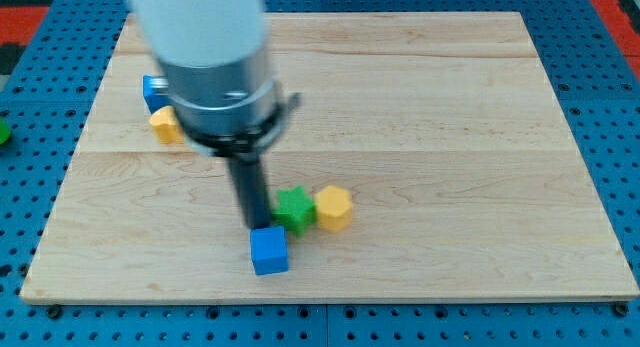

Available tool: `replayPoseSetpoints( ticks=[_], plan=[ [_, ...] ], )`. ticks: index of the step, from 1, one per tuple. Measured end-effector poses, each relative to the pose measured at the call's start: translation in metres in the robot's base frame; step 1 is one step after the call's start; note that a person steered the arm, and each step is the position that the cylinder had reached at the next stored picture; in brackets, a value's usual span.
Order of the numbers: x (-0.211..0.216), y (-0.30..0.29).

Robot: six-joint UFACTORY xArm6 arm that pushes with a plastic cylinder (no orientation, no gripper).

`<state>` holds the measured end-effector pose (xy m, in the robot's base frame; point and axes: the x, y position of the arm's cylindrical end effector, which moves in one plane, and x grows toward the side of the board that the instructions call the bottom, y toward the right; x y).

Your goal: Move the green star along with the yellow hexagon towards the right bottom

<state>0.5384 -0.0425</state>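
The green star (pixel 294 209) lies on the wooden board (pixel 420 137), a little below the middle. The yellow hexagon (pixel 333 208) touches its right side. My tip (pixel 256 224) stands just to the left of the green star, close to or touching it. A blue cube (pixel 269 251) lies right below my tip and the star. The arm's white and grey body (pixel 212 67) covers the board's upper left.
A blue block (pixel 153 90) and a yellow block (pixel 164 124) lie near the board's left edge, partly hidden behind the arm. The board rests on a blue pegboard surface (pixel 600 67).
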Motion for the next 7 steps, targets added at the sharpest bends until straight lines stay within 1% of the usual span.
replayPoseSetpoints(
  ticks=[1, 2, 3, 4, 5, 6, 7],
  plan=[
    [-0.003, 0.078],
    [-0.016, 0.094],
    [-0.029, 0.083],
    [-0.066, 0.060],
    [-0.086, 0.068],
    [-0.081, 0.144],
    [-0.047, 0.185]
  ],
)
